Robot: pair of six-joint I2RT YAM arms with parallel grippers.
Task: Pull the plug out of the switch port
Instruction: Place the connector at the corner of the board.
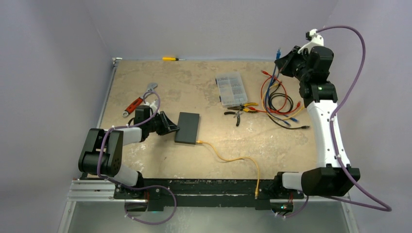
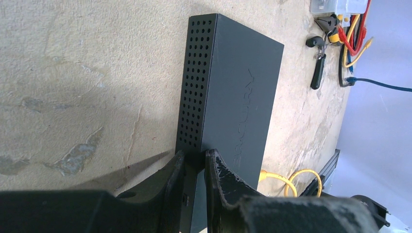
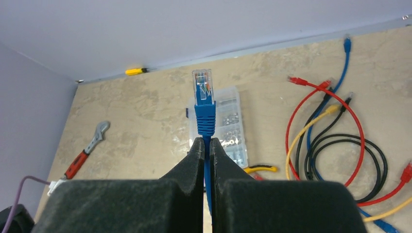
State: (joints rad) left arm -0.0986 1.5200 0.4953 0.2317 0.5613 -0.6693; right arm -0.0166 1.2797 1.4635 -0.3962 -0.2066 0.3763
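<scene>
From above: switch (image 1: 188, 127) flat on the table (image 1: 204, 73), left of centre, long axis running near to far with a slight tilt, port edge turned toward the arm bases. Yellow cable (image 1: 233, 159) plugged into that near edge, trailing right and then down to the table front. Left gripper (image 1: 174, 129) closed on the middle of the left side of the switch. Right gripper (image 1: 281, 60) raised at the far right, clamped on a blue plug (image 1: 278, 51), well apart from the switch. Between the two, a clear organiser box (image 1: 231, 89), pliers (image 1: 240, 112) and a heap of coloured cables (image 1: 279, 99); red-handled wrench (image 1: 141, 99) beyond the left arm, yellow screwdriver (image 1: 171, 58) at the far edge. Through the left wrist camera: fingers (image 2: 221, 177) pinching the perforated side wall (image 2: 194, 82) near its middle. Through the right wrist camera: jaws pressed together at the foot of the plug's blue boot, plug upright, clear tip pointing up.
</scene>
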